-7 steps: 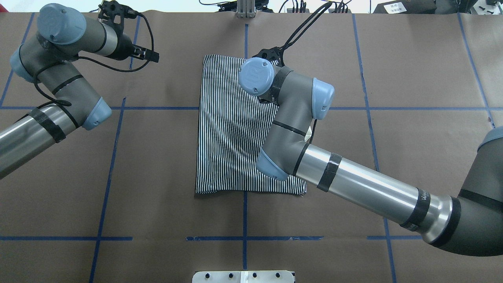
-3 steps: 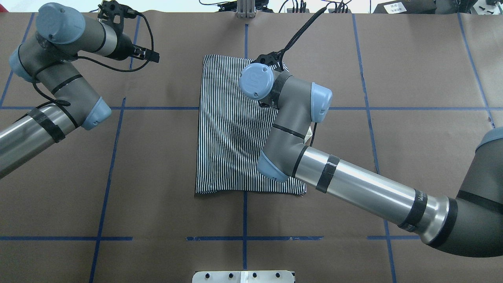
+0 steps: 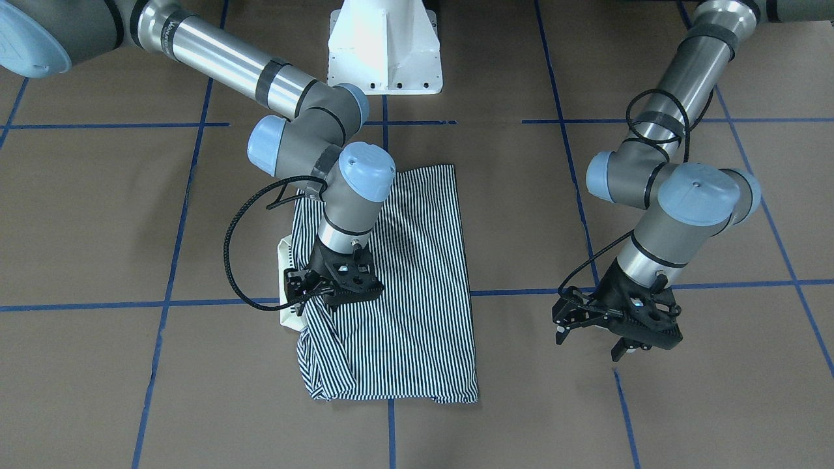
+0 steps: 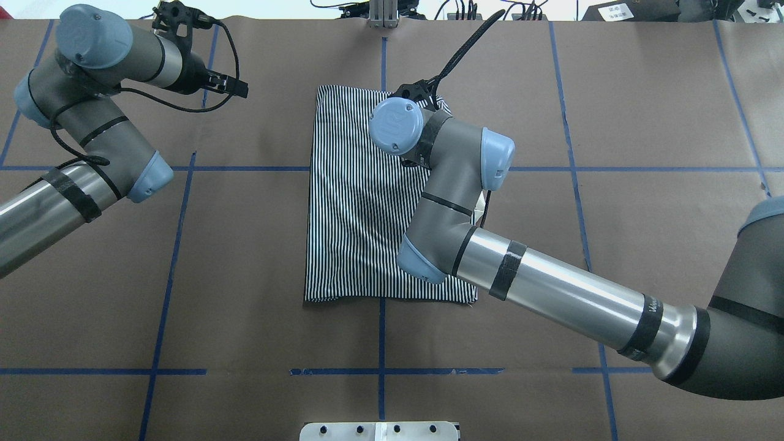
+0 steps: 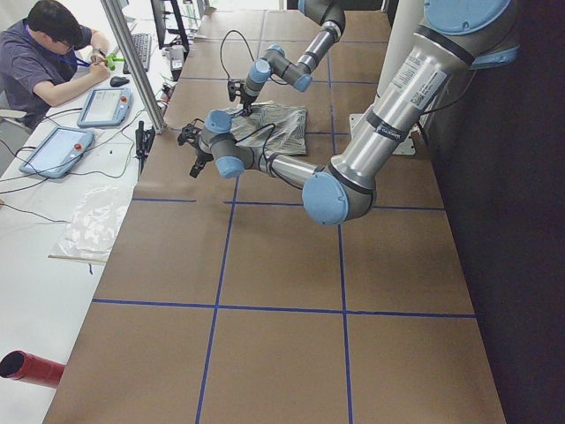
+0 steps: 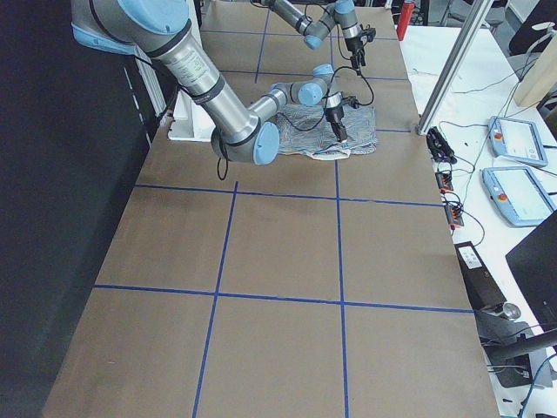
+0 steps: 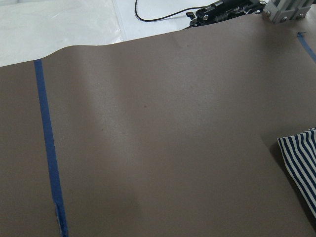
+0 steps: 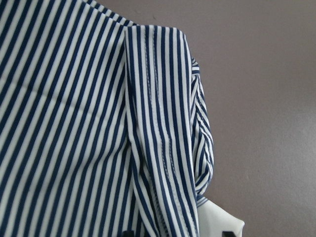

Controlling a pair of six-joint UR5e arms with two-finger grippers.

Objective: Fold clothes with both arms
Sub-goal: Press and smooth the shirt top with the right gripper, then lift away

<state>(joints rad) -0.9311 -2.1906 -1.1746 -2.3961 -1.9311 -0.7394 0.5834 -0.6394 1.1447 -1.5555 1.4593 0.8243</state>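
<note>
Brown table [image 4: 245,275], striped shirt [image 4: 361,202]; right fingers [image 3: 294,286] slightly shifted, apart astride its edge; left fingers [image 3: 567,316] apart, unmoved

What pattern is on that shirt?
The shirt has thin navy-and-white stripes; the right wrist view shows it best.

1. The right arm [image 4: 551,288] has a polished silver tube, grey joint housings, round light-blue caps, black bands, and pale lettering on one collar.
2. The left arm [image 3: 677,202] has the same silver, grey and light-blue build, with a thin black cable looping off it.
3. The right pincer [image 3: 294,293] and left pincer [image 3: 586,342] are black and angular; a braided black cable feeds the right one.
4. The pedestal [image 3: 384,52] is white and boxy, dotted with dark bolts.
</note>
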